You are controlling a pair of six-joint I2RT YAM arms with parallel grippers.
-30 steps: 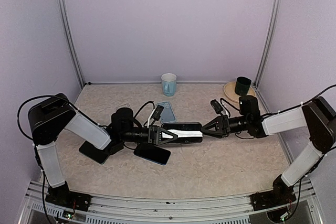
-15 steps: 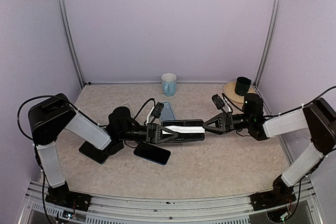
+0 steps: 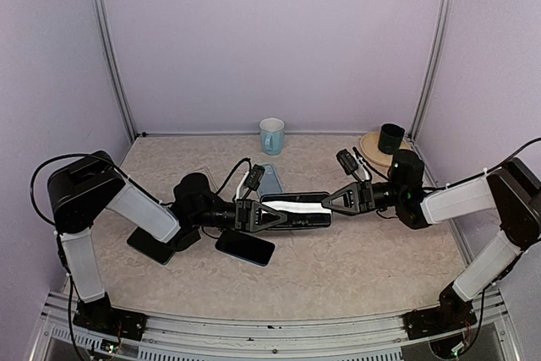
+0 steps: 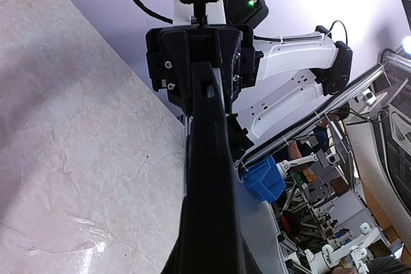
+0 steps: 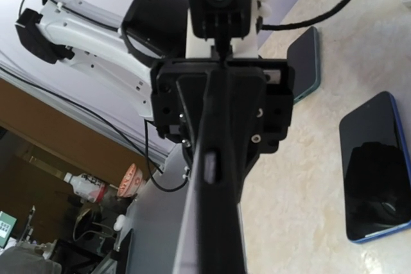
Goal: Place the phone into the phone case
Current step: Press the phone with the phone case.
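Observation:
A black phone case (image 3: 294, 210) with the glossy phone face showing in it hangs level above the table, between both arms. My left gripper (image 3: 264, 216) is shut on its left end. At the other end, my right gripper (image 3: 331, 202) is still closing its fingers on the case. In the left wrist view the phone case (image 4: 209, 178) runs edge-on away from me to the right gripper's body (image 4: 199, 56). In the right wrist view the phone case (image 5: 215, 184) also runs edge-on, to the left gripper's body (image 5: 221, 104); my own fingertips are hidden in both.
A blue-edged phone (image 3: 245, 248) lies below the held case and a teal one (image 3: 269, 179) behind it. A dark slab (image 3: 152, 245) lies under the left arm. A pale blue mug (image 3: 271, 135) and a black cup (image 3: 390, 138) on a plate (image 3: 370, 144) stand at the back.
The right gripper's jaws have narrowed onto the case's right end, and that arm has shifted slightly left. The left gripper has kept its grip, edging up with the case.

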